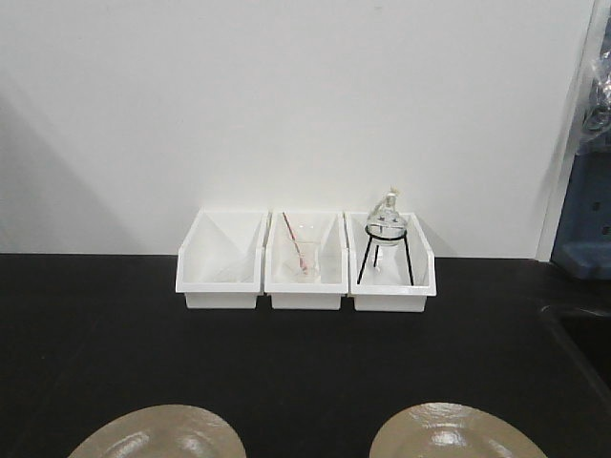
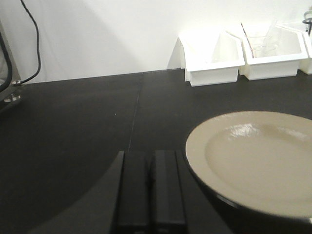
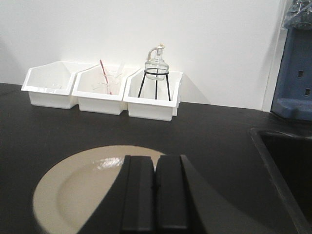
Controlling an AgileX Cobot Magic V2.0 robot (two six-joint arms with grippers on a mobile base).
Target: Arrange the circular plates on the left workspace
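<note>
Two tan round plates lie flat on the black countertop [image 1: 286,353] near its front edge. The left plate [image 1: 162,434] and the right plate [image 1: 453,431] are both cut off by the bottom of the front view. In the left wrist view the left plate [image 2: 258,158] sits to the right of my left gripper [image 2: 151,156], which is shut and holds nothing. My right gripper [image 3: 155,158] is also shut and empty, hovering over the right part of the right plate [image 3: 78,190]. Neither gripper shows in the front view.
Three white bins stand in a row against the back wall: one with a clear item, one with a beaker and a red rod [image 1: 305,260], one with a glass flask on a black tripod [image 1: 389,258]. A recessed sink [image 3: 287,165] lies at the right. A black cable [image 2: 33,39] hangs far left.
</note>
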